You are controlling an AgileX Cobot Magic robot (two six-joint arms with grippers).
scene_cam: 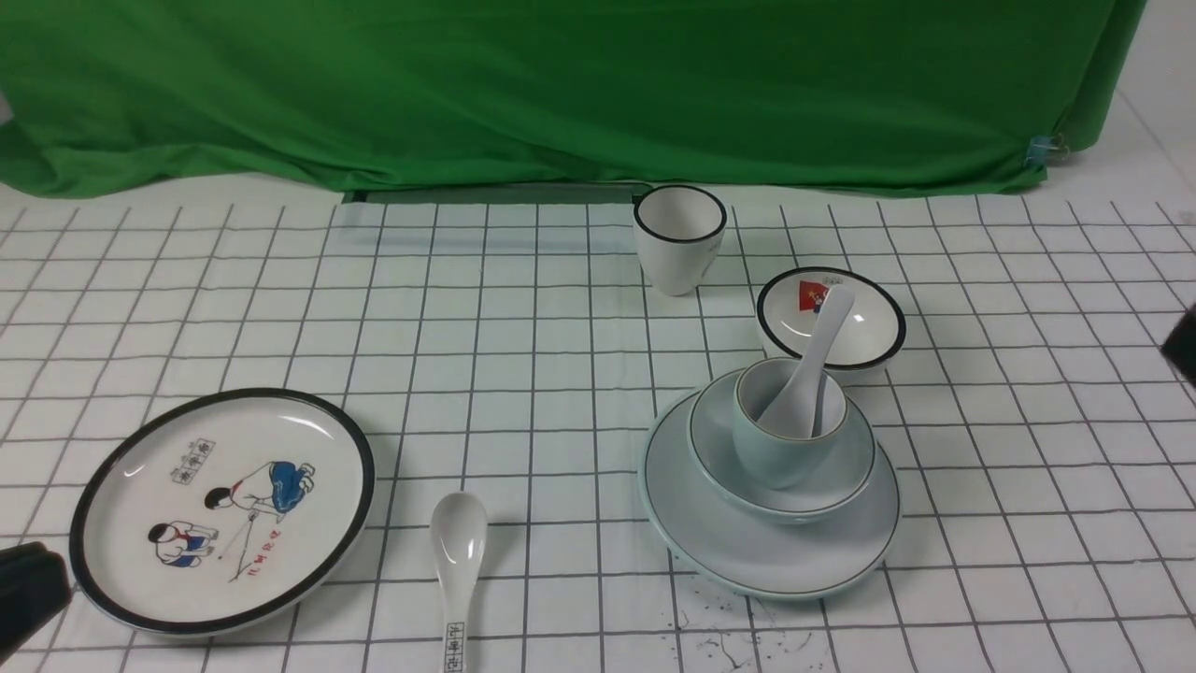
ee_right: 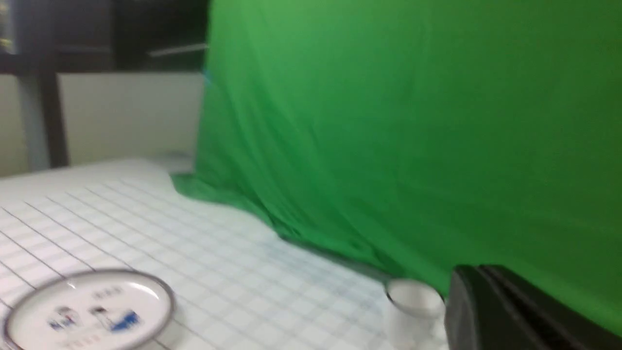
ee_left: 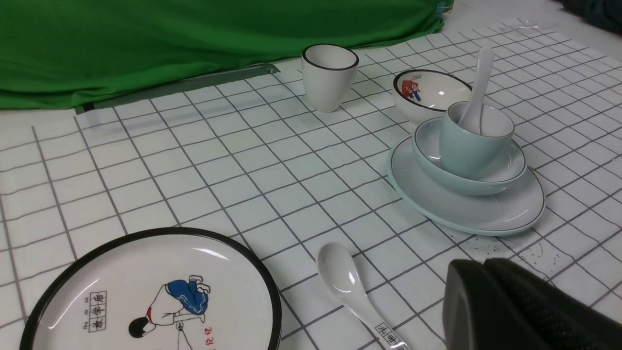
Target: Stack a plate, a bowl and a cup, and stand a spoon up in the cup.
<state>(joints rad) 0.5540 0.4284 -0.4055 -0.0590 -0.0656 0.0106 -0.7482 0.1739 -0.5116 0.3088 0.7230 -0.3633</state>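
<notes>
The pale blue-green plate [scene_cam: 747, 551] lies right of centre with the matching bowl [scene_cam: 832, 477] on it and the cup [scene_cam: 780, 449] in the bowl. A plain white spoon [scene_cam: 815, 360] stands in the cup, its handle leaning up and back. The left wrist view shows the same stack: plate [ee_left: 461, 214], bowl [ee_left: 505, 167], cup [ee_left: 466, 148], spoon [ee_left: 478, 82]. My left gripper [scene_cam: 33, 589] is shut and empty at the near left corner, its joined tips [ee_left: 483, 265] far to the left of the stack. My right gripper [ee_right: 474, 272] is shut and empty; a dark part of it [scene_cam: 1182, 346] shows at the right edge.
A black-rimmed plate with cartoon children [scene_cam: 224, 509] lies at the near left. A white spoon with characters on its handle [scene_cam: 456, 561] lies beside it. A black-rimmed white cup [scene_cam: 679, 238] and a small black-rimmed bowl with a red picture [scene_cam: 864, 322] stand behind the stack. Green cloth hangs along the back.
</notes>
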